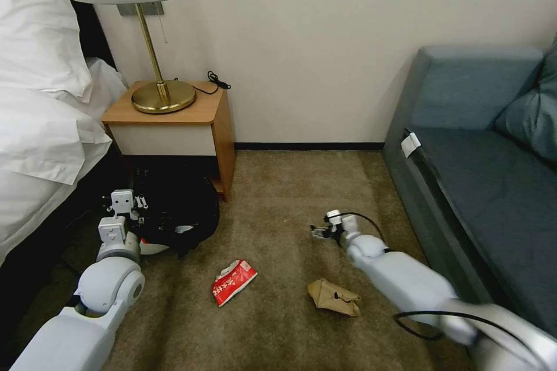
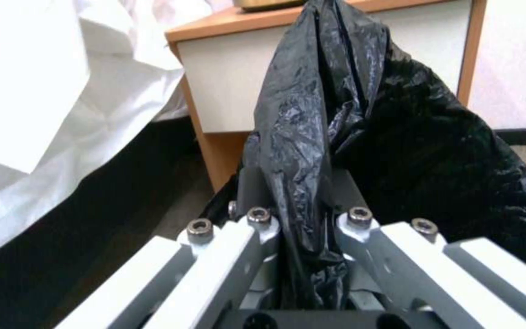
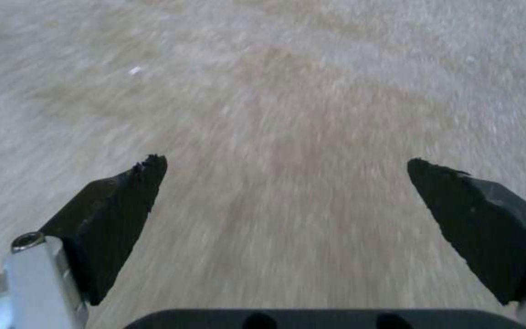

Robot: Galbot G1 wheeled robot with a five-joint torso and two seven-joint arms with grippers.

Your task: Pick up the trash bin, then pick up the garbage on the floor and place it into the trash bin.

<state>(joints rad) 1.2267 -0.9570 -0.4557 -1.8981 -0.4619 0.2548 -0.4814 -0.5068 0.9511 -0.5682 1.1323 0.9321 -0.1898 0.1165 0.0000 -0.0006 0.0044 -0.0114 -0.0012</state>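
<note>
The trash bin [image 1: 174, 217] hangs from the left claw in front of the nightstand [image 1: 174, 122], mostly hidden under its black bag [image 2: 312, 137]; a sliver of white wall shows. The left claw [image 2: 302, 219] pinches a fold of that bag. The right claw [image 3: 281, 183] hangs spread over bare carpet. The red-and-white packet [image 1: 233, 282] carries white writing too small to read, its long axis slanting. The tan paper bag [image 1: 333, 297] lies crumpled nearby.
</note>
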